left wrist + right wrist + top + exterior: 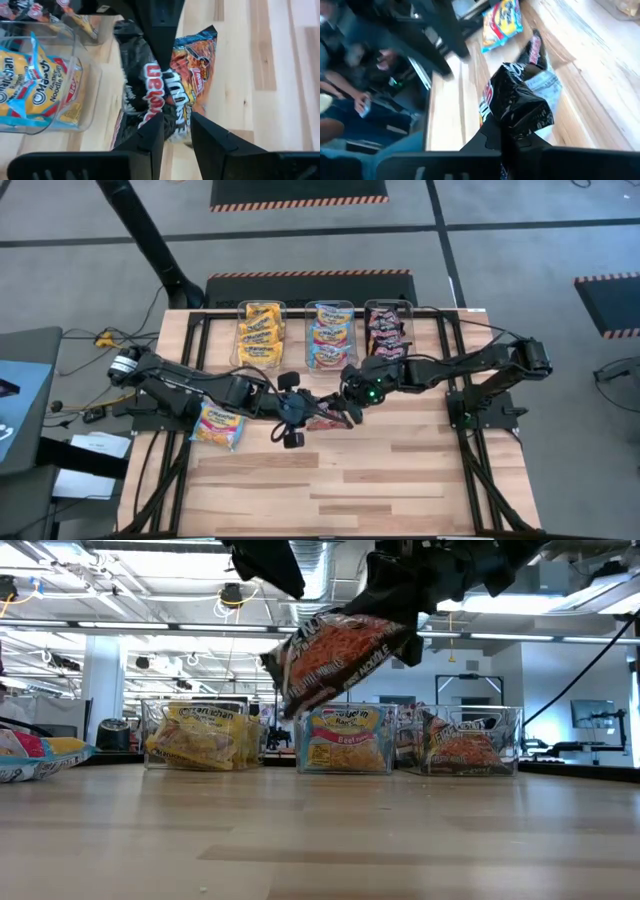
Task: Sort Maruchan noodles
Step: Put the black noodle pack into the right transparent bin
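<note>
A black-red noodle packet (335, 655) hangs in the air over the middle of the table, between my two grippers. My right gripper (348, 412) is shut on it. My left gripper (177, 127) is open, with both fingers clear of the packet, to one side of it. A light blue and yellow packet (218, 425) lies flat on the table at the left. Three clear bins at the far edge hold yellow-orange packets (260, 330), light blue packets (330, 332) and black-red packets (387, 330). My right gripper pinches the black-red packet between its two fingers at its upper edge (395, 628), where the wrapper (520, 102) is crumpled. The fingers slant down from the right over the middle of the table. The packet hangs tilted below them, clear of the table.
The bins stand in a row along the far edge (330, 740). The near half of the wooden table (360, 480) holds nothing. A dark frame runs along both sides of the table (470, 450). A person sits beyond the table's left side (350, 100).
</note>
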